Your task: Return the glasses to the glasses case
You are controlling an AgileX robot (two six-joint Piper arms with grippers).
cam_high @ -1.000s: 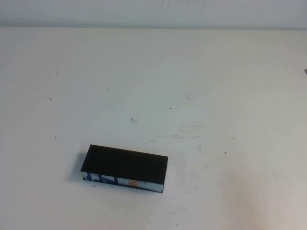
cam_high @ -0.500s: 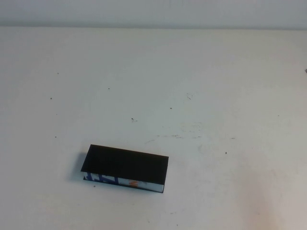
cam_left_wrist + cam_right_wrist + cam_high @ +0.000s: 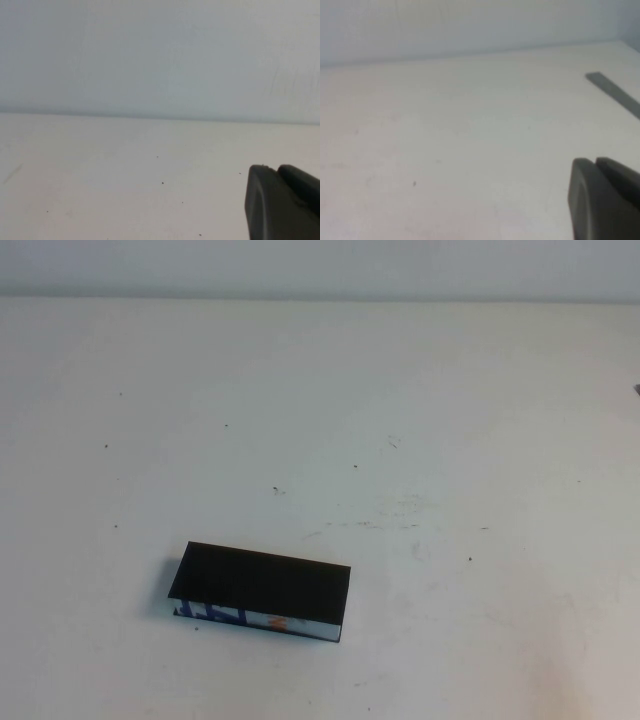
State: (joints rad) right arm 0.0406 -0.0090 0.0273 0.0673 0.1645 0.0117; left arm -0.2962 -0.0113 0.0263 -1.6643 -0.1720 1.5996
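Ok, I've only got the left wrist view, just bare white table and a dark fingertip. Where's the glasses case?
Observer: The rectangular black-lidded glasses case, with its blue, white and orange patterned side, sits on the white table, toward the robot's left and near side.
Operator: Open or shut?
Observer: Its lid lies flat on top, looking shut; no glasses show in any view.
Operator: And the arms?
Observer: The left gripper and right gripper appear only in their own wrist views, over bare table, with no case in sight.
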